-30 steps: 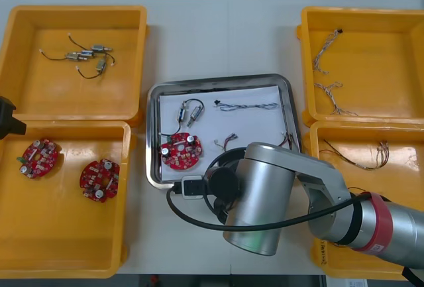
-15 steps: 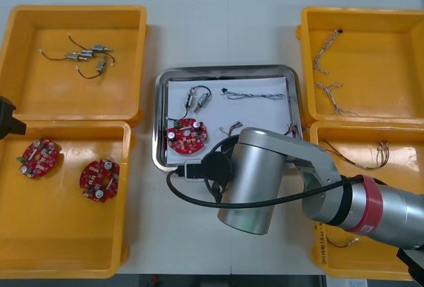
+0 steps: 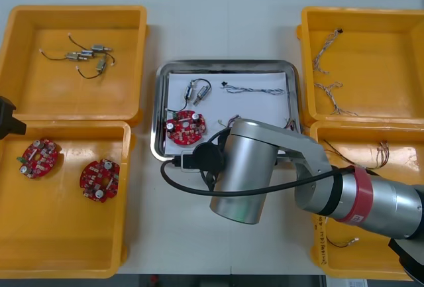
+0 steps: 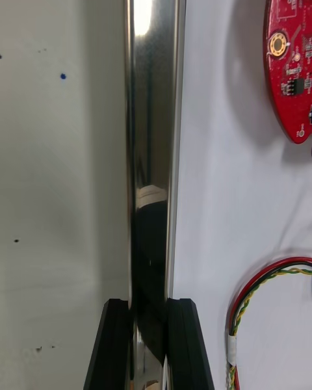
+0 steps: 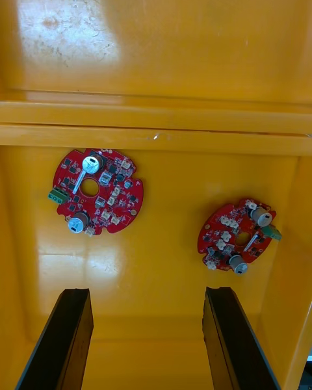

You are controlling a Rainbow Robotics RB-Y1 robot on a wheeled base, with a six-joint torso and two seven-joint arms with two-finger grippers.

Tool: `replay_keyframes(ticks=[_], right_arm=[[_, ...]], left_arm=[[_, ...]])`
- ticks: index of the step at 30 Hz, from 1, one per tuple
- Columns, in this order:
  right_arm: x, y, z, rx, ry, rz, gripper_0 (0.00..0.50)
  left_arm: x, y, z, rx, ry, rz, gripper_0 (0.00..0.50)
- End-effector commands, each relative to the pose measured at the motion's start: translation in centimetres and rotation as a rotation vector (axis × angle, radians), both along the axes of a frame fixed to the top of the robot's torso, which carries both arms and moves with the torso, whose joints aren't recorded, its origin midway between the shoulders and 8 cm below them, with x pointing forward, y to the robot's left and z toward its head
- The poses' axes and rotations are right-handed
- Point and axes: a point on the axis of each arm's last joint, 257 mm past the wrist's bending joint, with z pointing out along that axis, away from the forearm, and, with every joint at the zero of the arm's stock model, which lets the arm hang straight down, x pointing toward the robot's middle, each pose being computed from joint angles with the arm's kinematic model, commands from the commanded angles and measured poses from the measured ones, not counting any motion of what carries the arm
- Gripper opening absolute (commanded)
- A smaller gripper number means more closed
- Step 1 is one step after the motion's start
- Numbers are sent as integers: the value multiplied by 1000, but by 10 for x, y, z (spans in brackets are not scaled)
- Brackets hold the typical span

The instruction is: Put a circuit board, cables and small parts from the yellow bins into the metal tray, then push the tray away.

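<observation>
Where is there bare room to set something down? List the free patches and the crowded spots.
Free: table beyond the metal tray, between the far-left bin and far-right bin; table between the near-left bin and the right arm; that bin's near half. The left gripper hangs open over that bin. Crowded: the tray, its rim clamped by the right gripper.

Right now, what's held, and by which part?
The right gripper holds the metal tray by its near rim, jaws closed across it. The left gripper, jaws open over a yellow bin, holds nothing.
</observation>
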Motion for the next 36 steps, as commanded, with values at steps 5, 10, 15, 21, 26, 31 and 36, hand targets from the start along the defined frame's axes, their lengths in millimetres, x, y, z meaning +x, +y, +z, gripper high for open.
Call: replay_keyframes(ticks=[5, 10, 15, 21, 26, 31, 36], right_arm=[[14, 28, 22, 38, -30, 17, 2], [23, 32, 28, 41, -44, 19, 1], [34, 32, 40, 35, -65, 14, 0], [43, 33, 49, 28, -76, 13, 0], [50, 37, 61, 22, -105, 25, 0], [61, 36, 63, -1, -133, 38, 0], [72, 34, 65, 9, -149, 34, 0]], left_arm=[[-5, 11, 11, 67, -16, -48, 500], [-5, 11, 11, 67, -16, -48, 500], [-5, 11, 11, 67, -16, -48, 500], [-5, 11, 11, 67, -16, -48, 500], [-5, 11, 11, 67, -16, -48, 500], [-5, 11, 11, 67, -16, -48, 500], [-5, 11, 11, 67, -16, -48, 500]])
